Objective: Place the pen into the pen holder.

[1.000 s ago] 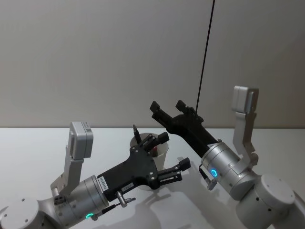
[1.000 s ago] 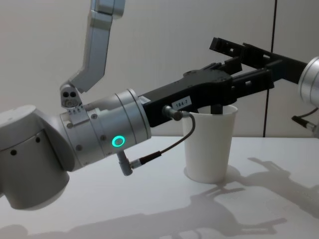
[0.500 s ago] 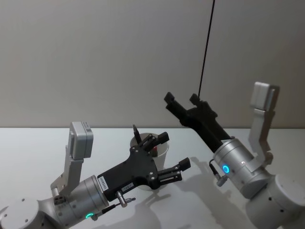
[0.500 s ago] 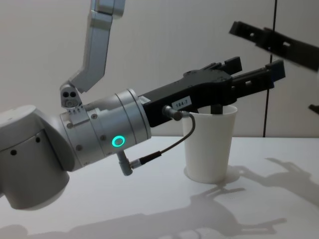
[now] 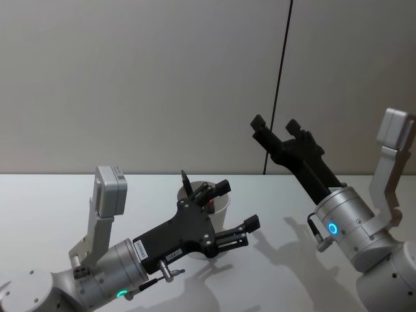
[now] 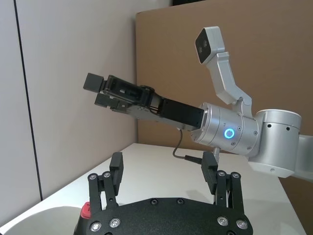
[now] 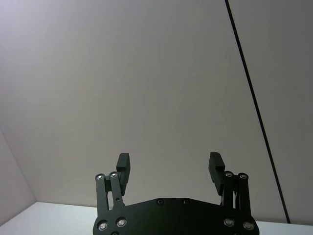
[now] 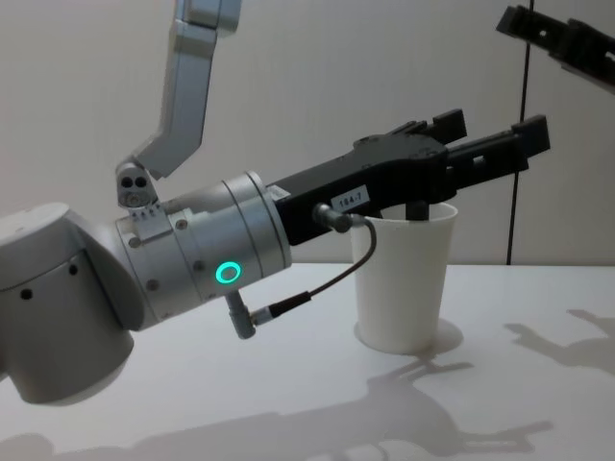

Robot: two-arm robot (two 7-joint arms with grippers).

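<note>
A plain grey wall (image 5: pixel 130 84) is filling the space behind the white tabletop (image 5: pixel 39 201), with a thin dark vertical seam (image 5: pixel 279 84) running down it. In the left wrist view a brown panel (image 6: pixel 274 54) is standing beyond the tabletop. Soft shadows are lying across the tabletop.

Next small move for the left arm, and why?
Probably draw the left gripper back, clear of the cup. Its jaws are open over the rim, and what looks like the pen stands inside. The right gripper is open, raised off to the side.
</note>
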